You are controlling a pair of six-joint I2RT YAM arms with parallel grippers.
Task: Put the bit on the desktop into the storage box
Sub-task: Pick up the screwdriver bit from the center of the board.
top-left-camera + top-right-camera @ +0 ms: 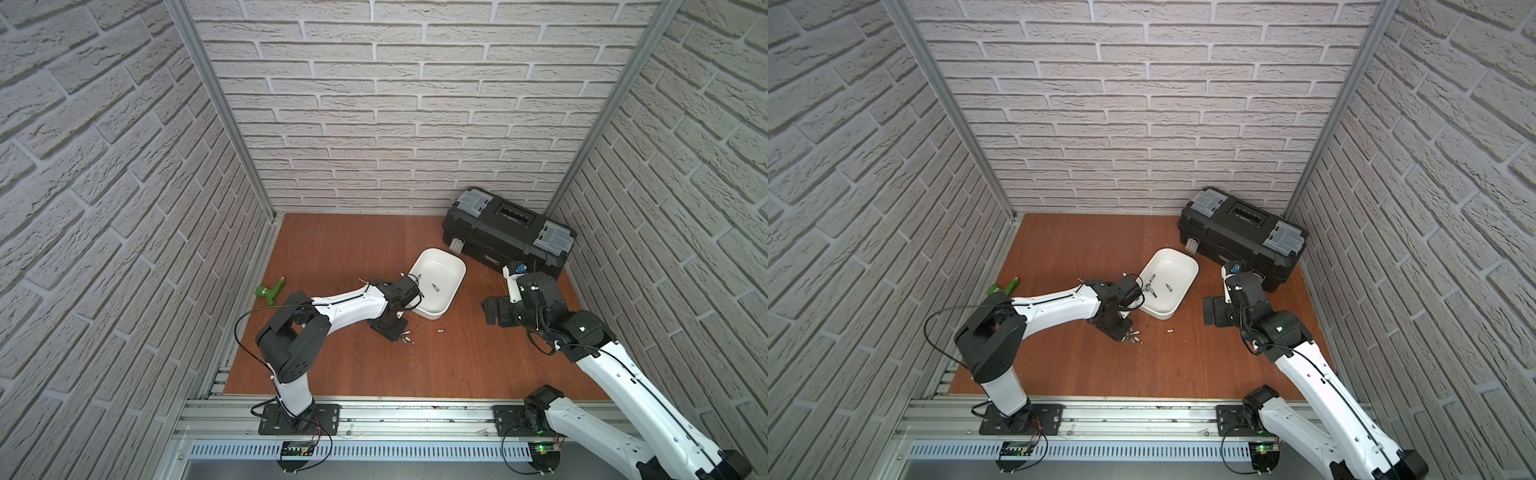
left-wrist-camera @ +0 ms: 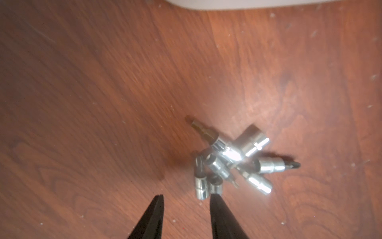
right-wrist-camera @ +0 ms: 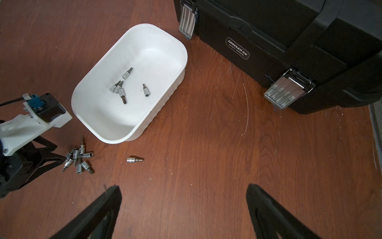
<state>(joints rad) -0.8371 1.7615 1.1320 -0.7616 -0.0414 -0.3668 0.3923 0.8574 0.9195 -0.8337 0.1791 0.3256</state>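
Observation:
A pile of several small chrome bits (image 2: 227, 159) lies on the reddish-brown desktop (image 1: 340, 257) just in front of the white storage box (image 1: 444, 266). The pile also shows in other views (image 1: 406, 338) (image 3: 79, 159). One more bit (image 3: 134, 159) lies alone to its right. My left gripper (image 2: 187, 197) points down at the pile's near edge. Its jaws stand a little apart over bare wood, and one fingertip (image 2: 215, 198) touches a bit. Several bits (image 3: 119, 89) lie inside the storage box (image 3: 148, 51). My right gripper (image 3: 183, 190) hovers wide open and empty to the right of the box.
A big black toolbox (image 1: 509, 232) with grey lid compartments stands at the back right, close behind the right arm. A green T-shaped tool (image 1: 268, 289) lies near the left wall. Brick-patterned walls close three sides, and an aluminium rail (image 1: 374, 409) runs along the front.

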